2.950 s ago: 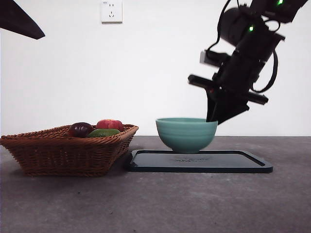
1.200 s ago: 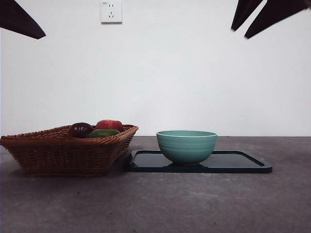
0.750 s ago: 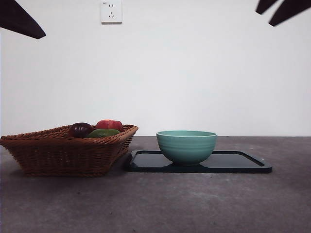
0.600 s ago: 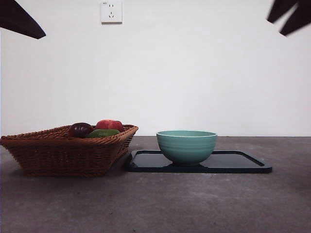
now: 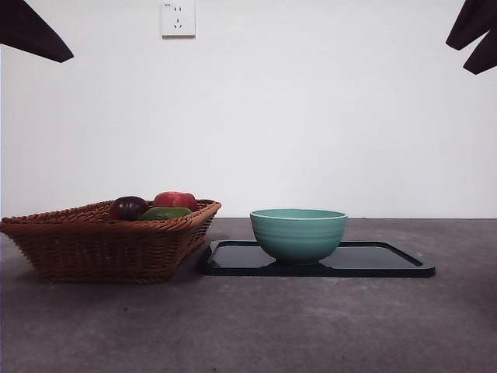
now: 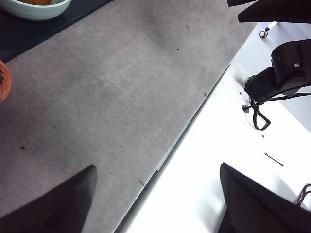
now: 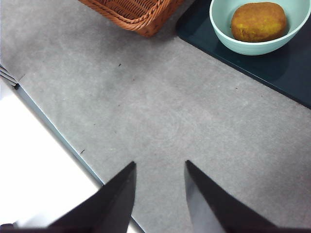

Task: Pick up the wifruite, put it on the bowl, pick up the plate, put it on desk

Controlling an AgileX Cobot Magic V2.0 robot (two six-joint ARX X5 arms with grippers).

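The brown-orange wifruite lies inside the teal bowl, which stands on the dark plate. From the front, the bowl hides the fruit and rests on the plate on the grey desk. My right gripper is open and empty, high above the desk and away from the bowl; it shows as black tips at the top right corner. Open and empty too, my left gripper hangs over the desk's edge, with the bowl far off.
A wicker basket left of the plate holds a dark purple fruit, a red apple and a green fruit. The desk's edge runs near both grippers. A black arm tip shows at the top left.
My right arm has lifted from the bowl's rim and drawn off up to the top right corner. The bowl now sits a little lower in the picture. The left arm has not moved.
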